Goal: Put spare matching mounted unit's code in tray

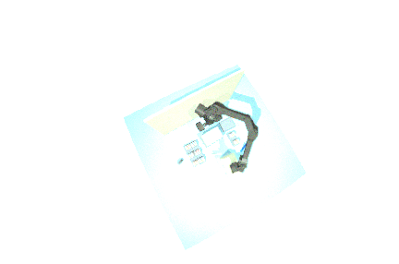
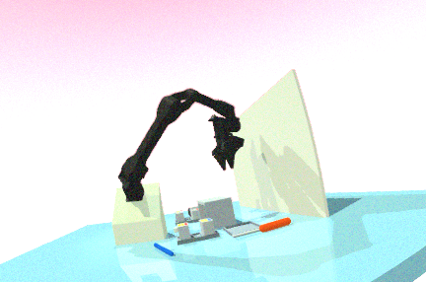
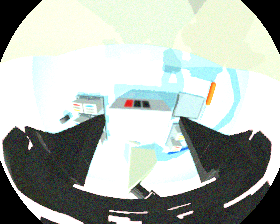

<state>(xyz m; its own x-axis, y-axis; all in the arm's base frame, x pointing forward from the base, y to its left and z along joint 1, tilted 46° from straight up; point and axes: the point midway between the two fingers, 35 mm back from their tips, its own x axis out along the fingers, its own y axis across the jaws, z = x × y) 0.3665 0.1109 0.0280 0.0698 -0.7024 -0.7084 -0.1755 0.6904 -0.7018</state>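
Note:
My gripper [image 2: 227,168] [image 3: 143,119] is open and empty, fingers downward, high above the mounted unit [image 2: 216,212] [image 3: 138,122], a pale box. In the wrist view its narrow grey face bears one red and two dark marks. The tray [image 1: 227,125] [image 2: 241,230] [image 3: 189,105] is a flat grey square beside the unit. Spares with coloured stripes [image 3: 90,107] [image 1: 191,146] stand in rows on the unit's other side; their stripes are too small to read surely. More spares [image 2: 206,226] [image 1: 234,137] stand near the tray, partly hidden by a finger in the wrist view.
A tall cream panel [image 1: 195,106] [image 2: 279,153] stands behind the unit. An orange handle [image 2: 275,225] [image 3: 211,93] lies beside the tray. A blue stick [image 2: 164,248] lies near the arm's cream base block [image 2: 138,227]. A small dark object [image 1: 180,161] [image 3: 65,118] lies beyond the striped spares.

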